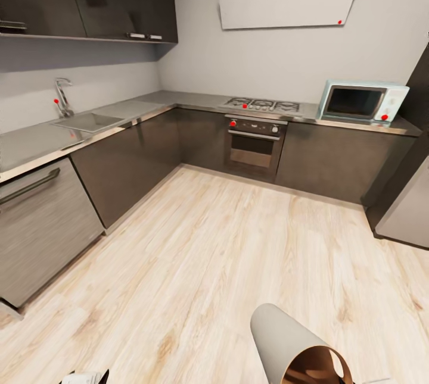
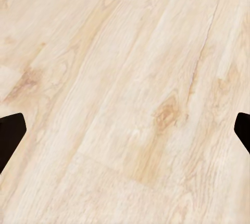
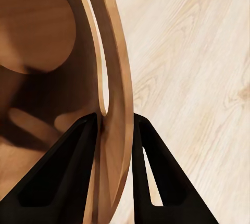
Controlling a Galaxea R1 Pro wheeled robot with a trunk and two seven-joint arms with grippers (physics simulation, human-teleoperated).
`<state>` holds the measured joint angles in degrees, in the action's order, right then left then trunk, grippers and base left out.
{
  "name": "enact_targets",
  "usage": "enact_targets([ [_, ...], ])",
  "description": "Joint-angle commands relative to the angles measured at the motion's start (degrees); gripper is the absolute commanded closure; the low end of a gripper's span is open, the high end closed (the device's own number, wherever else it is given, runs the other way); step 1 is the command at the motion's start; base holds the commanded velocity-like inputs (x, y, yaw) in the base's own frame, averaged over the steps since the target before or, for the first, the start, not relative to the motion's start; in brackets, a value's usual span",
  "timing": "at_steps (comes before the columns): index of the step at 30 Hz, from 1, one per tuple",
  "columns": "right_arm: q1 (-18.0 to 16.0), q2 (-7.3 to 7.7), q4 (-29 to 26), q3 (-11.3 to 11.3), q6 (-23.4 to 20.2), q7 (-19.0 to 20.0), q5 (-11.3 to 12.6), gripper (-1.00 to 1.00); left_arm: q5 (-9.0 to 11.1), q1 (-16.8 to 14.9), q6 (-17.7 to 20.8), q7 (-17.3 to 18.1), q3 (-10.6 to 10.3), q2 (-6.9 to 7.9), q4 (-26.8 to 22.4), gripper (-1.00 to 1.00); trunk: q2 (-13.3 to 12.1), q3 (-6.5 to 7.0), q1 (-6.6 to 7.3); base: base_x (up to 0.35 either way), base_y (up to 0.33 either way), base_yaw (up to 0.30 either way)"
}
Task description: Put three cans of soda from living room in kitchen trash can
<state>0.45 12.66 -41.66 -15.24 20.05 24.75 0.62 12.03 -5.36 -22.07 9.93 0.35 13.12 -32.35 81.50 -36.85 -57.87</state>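
The tash can (image 1: 279, 336) hangs tilted at the bottom of the head view, grey-tan outside and coppery-brown inside, with its mouth turned toward me. My right gripper (image 3: 114, 115) is shut on its rim (image 3: 119, 73), one finger inside the wall and one outside. The smooth brown inner wall (image 3: 41, 36) and round base show beyond the fingers. My left gripper (image 2: 127, 130) is open over bare wood floor, with nothing between its dark fingertips (image 2: 10, 133). The cans of soda are out of view.
I face the kitchen corner. Dark cabinets (image 1: 131, 161) run along the left, with a sink (image 1: 89, 121) and dishwasher (image 1: 42, 223). Straight ahead are the oven (image 1: 253, 149), hob and microwave (image 1: 362, 102). The fridge (image 1: 411, 205) stands at the right. Light wood floor (image 1: 226, 253) lies between.
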Motion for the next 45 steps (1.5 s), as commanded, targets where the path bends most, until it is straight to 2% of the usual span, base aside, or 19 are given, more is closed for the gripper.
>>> enact_targets([
  [1, -0.02, -0.01, -0.08, -0.05, -0.01, 0.38, 0.35, 1.00, 0.00, 0.00, 0.00, 0.00, 0.00, 0.00, 0.00, -1.00, -0.42, 0.28, 0.23, 0.000, 0.000, 0.000],
  [4, -0.02, -0.01, -0.08, -0.05, -0.01, 0.38, 0.35, 1.00, 0.02, 0.00, 0.01, 0.00, 0.00, -0.01, -0.03, -1.00, -1.62, 1.09, 0.89, 0.000, 0.000, 0.000],
  [8, -0.02, -0.01, -0.08, -0.04, -0.01, 0.37, 0.36, 1.00, 0.07, 0.00, -0.04, 0.00, 0.00, 0.05, -0.03, -1.00, -1.62, 1.35, 0.89, 0.000, 0.000, 0.000],
  [29, -0.02, -0.01, -0.07, -0.14, -0.10, 0.21, 0.43, 1.00, 0.18, 0.00, -0.16, -0.12, 0.03, -0.09, -0.28, -1.00, -1.62, 1.44, 0.89, 0.000, 0.000, 0.000],
  [34, -0.03, -0.02, -0.01, -0.14, -0.10, 0.21, 0.43, 1.00, 0.18, -0.06, 0.45, -0.54, 0.22, -0.28, -1.98, -1.00, -1.62, 1.44, 0.89, 0.000, 0.000, 0.000],
  [35, -0.06, -0.01, -0.02, -0.11, -0.10, 0.21, 0.43, 1.00, 0.18, -0.04, 0.71, -0.66, 0.24, -0.33, -4.13, -1.00, -1.62, 1.44, 0.89, 0.000, 0.000, 0.000],
  [37, -0.08, -0.01, -0.64, -0.11, -0.10, 0.25, 0.43, 1.00, -0.08, -0.06, 2.57, -1.25, 0.27, -0.41, -11.01, -1.00, -1.62, 1.44, 0.89, 0.016, -0.011, 0.000],
  [38, -0.11, -0.01, -0.83, -0.11, -0.11, 0.26, 0.43, 1.00, -0.12, -0.06, 3.77, -1.66, 0.27, -0.42, -12.81, -1.00, -1.62, 1.44, 0.89, 0.061, -0.043, 0.000],
  [40, -0.58, -0.05, -2.63, -0.07, -0.28, 0.35, 0.43, 1.00, -0.16, -0.16, 14.98, -5.33, 0.03, -0.48, -22.39, -1.00, -1.62, 1.44, 0.89, 0.110, -0.079, 0.000],
  [43, -0.83, -0.07, -5.83, -0.04, -1.68, 0.37, 0.47, 1.00, -0.13, -0.37, 19.12, -6.54, -0.14, -0.54, -26.62, -1.00, -1.62, 1.44, 0.89, 0.064, -0.045, 0.000],
  [45, -0.93, -0.21, -8.42, 0.04, -3.90, 0.37, 0.47, 1.00, -0.11, -0.51, 20.15, -6.92, -0.24, -0.57, -27.70, -1.00, -1.62, 1.44, 0.89, 0.030, -0.022, 0.000],
])
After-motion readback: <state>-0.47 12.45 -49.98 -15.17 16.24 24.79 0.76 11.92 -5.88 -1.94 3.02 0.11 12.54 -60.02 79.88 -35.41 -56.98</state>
